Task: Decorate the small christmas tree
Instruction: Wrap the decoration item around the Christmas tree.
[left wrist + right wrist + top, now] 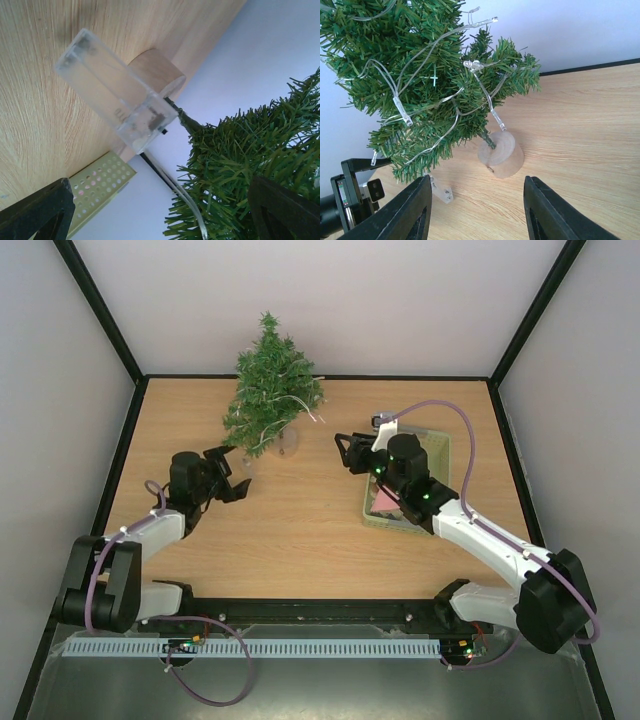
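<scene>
The small christmas tree point(272, 390) stands at the far side of the grainy wooden table point(300, 540), left of centre. It is a bushy cone of dark green needles on a round disc of pale wood point(501, 152), with a clear-wired light string point(485, 100) looped through its branches. A clear plastic box point(115, 90) (rectangular, see-through) lies just beside the disc. The left gripper point(232, 472) gapes wide near the lowest branches, empty. The right gripper point(344, 452) has its fingers parted on nothing, and its arm crosses over a pale green perforated basket point(443, 452).
</scene>
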Action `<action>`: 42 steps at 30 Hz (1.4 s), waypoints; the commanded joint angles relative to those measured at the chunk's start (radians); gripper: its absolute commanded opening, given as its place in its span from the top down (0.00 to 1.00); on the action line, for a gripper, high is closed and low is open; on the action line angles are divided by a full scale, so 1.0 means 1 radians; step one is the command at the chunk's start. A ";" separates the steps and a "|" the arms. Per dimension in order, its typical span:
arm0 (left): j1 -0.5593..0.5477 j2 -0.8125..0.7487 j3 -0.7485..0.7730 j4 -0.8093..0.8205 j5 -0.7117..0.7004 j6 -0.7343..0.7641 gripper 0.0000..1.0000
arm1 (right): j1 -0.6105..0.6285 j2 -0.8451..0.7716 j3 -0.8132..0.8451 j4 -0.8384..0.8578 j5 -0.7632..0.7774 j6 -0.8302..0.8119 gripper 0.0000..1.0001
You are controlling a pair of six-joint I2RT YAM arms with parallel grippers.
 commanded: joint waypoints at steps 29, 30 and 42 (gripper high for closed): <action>-0.039 0.096 0.090 -0.108 -0.014 -0.385 0.05 | -0.004 -0.048 -0.023 0.015 0.050 -0.066 0.52; -0.047 0.105 0.091 -0.101 -0.015 -0.395 0.05 | -0.004 -0.046 -0.023 0.016 0.047 -0.064 0.52; -0.078 0.211 0.078 0.043 -0.030 -0.517 0.14 | -0.004 -0.037 -0.008 -0.004 0.058 -0.078 0.52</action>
